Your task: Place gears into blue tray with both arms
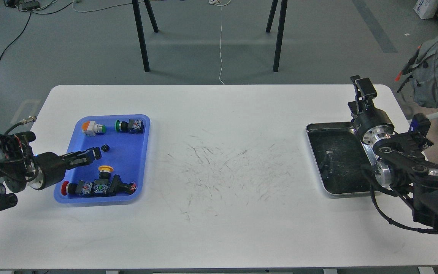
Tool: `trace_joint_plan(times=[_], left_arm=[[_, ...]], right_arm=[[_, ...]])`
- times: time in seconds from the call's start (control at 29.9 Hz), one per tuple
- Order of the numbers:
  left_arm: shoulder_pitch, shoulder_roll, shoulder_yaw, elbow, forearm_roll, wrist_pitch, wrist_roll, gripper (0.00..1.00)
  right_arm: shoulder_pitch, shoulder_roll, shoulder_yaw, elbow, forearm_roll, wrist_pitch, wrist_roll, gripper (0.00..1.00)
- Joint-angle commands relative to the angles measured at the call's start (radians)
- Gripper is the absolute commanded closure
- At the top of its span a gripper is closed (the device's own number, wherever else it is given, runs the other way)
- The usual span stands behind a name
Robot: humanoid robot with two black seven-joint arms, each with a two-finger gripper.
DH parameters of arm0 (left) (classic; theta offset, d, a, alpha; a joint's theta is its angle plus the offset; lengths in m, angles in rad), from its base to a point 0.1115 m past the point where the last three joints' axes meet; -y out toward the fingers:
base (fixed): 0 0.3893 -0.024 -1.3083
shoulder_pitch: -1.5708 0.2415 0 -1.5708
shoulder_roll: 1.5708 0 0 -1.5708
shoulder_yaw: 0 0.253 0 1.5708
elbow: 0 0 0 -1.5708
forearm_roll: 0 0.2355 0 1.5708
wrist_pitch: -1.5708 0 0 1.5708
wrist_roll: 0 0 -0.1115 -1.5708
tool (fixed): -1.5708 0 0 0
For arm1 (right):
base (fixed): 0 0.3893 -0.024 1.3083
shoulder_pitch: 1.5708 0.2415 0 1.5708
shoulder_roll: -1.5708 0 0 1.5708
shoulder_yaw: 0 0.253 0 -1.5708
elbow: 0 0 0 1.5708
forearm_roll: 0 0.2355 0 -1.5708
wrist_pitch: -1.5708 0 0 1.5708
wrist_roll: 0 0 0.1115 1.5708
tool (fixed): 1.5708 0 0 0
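Currently: gear (105, 148) sitting in blue tray (145, 125) just beside left claw (94, 153), grip state unclear | right claw (361, 86) hovering past silver tray (312, 131), looks pressed together | risk: left claw nudging gear when retracting

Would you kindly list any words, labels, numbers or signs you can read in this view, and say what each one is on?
None can be read.
Switches in the blue tray: coloured markings on their bodies, too small to read.
White box on the floor, top right: dark print, too blurred to read.
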State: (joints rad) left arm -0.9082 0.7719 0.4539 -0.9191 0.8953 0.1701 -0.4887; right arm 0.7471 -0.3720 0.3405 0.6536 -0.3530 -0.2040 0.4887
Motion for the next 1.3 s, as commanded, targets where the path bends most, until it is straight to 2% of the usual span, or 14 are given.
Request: trace_joint_plan(times=[0.0,0.33,0.6,0.87,1.04,1.1,1.27], left_arm=[[0.008,-0.017,-0.001,0.045,-0.024,-0.011,0.000,0.87],[0.017,-0.014,-0.001,0.075,-0.035,-0.015,0.000,0.86],[0.026,-0.014,-0.003,0.066,-0.035,-0.015,0.000,0.81],[0.020,-0.003,-0.010,0.062,-0.038,-0.014,0.000,0.71],[0.023,0.010,-0.092,0.060,-0.052,-0.015,0.000,0.66],[0.022,0.033,-0.130,0.059,-0.071,-0.018,0.000,0.61],[0.018,0.055,-0.256,0.063,-0.133,-0.081,0.000,0.53]], right_arm=[[0.000,0.002,0.000,0.000,0.000,0.000,0.000,0.05],[0.000,0.002,0.000,0.000,-0.001,0.000,0.000,0.05],[0.000,0.002,0.000,0.001,-0.001,-0.002,0.000,0.05],[0.000,0.001,0.000,0.001,-0.001,-0.003,0.000,0.05],[0.000,0.001,0.000,0.001,-0.001,-0.005,0.000,0.05],[0.000,0.001,0.000,0.003,-0.001,-0.005,0.000,0.05],[0.020,-0.001,0.000,0.003,-0.001,-0.005,0.000,0.05]])
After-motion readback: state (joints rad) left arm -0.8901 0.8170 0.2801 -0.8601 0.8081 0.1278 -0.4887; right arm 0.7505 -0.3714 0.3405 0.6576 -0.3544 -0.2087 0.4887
